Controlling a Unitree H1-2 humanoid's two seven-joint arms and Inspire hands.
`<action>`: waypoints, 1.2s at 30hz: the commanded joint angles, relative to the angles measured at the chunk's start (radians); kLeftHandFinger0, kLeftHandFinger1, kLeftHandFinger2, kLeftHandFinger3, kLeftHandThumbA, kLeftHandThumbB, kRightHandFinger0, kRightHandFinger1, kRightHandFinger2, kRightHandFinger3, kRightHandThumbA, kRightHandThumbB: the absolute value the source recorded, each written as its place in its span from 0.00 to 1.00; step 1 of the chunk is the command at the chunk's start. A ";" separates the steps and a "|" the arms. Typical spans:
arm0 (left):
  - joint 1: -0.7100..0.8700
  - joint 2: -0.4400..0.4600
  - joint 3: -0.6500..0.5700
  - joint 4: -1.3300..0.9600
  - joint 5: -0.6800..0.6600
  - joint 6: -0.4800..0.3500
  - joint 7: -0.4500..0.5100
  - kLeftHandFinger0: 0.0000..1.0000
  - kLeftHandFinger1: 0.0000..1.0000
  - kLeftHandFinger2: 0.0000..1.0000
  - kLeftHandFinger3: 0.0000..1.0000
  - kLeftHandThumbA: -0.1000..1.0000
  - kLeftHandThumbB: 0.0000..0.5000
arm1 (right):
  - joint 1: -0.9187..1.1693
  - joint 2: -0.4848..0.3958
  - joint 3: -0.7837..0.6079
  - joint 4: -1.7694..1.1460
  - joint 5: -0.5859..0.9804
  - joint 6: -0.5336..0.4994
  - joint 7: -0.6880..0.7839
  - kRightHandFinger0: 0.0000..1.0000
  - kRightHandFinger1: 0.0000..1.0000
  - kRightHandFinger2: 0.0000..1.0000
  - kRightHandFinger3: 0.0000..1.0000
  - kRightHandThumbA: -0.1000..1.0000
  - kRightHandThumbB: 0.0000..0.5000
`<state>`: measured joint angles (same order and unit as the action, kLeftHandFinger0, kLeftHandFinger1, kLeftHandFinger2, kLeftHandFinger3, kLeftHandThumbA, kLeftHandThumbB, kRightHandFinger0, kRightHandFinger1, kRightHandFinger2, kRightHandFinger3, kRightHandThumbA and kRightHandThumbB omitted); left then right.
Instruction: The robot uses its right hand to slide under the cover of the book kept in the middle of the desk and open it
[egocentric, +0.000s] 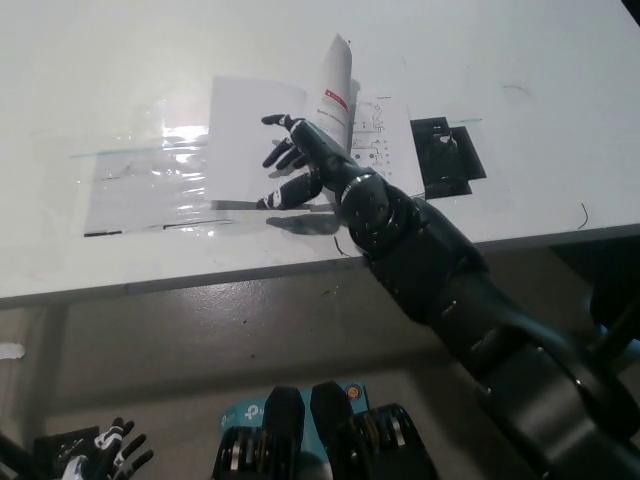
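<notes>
A thin white booklet (250, 135) lies open in the middle of the white desk (110, 60). Its cover or a page with a red mark (337, 85) stands nearly upright at the spine. A printed page (380, 140) shows to the right of it. My black right hand (295, 160) rests over the left white page, fingers spread and holding nothing. My black and white left hand (105, 450) hangs low at the picture's bottom left, below the desk edge, fingers apart.
A clear plastic sheet (150, 185) lies on the desk left of the booklet. A black flat object (442, 155) sits right of the booklet. The desk's front edge (200, 275) runs across the middle, with floor below.
</notes>
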<state>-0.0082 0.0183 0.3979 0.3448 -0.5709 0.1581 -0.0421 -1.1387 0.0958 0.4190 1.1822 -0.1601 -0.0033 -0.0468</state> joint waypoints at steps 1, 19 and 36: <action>0.006 0.007 0.005 -0.024 -0.009 -0.002 -0.017 0.72 0.73 0.78 0.83 0.89 0.35 | -0.029 -0.005 -0.025 -0.010 -0.025 -0.064 0.006 0.72 0.67 0.60 0.90 1.00 0.46; 0.034 -0.009 0.010 -0.020 -0.011 -0.009 -0.008 0.73 0.74 0.77 0.84 0.88 0.42 | -0.008 0.000 -0.277 -0.271 0.124 0.074 0.070 0.65 0.59 0.58 0.89 1.00 0.49; 0.059 -0.034 0.031 -0.007 -0.034 -0.027 -0.016 0.74 0.75 0.79 0.88 0.90 0.39 | 0.333 -0.044 -0.671 -1.249 0.911 0.473 -0.143 0.78 0.72 0.71 0.98 1.00 0.44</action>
<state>0.0316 -0.0084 0.4000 0.3525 -0.5749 0.1589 -0.0412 -0.8749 0.1045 -0.1082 0.4294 0.1605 0.2351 -0.0295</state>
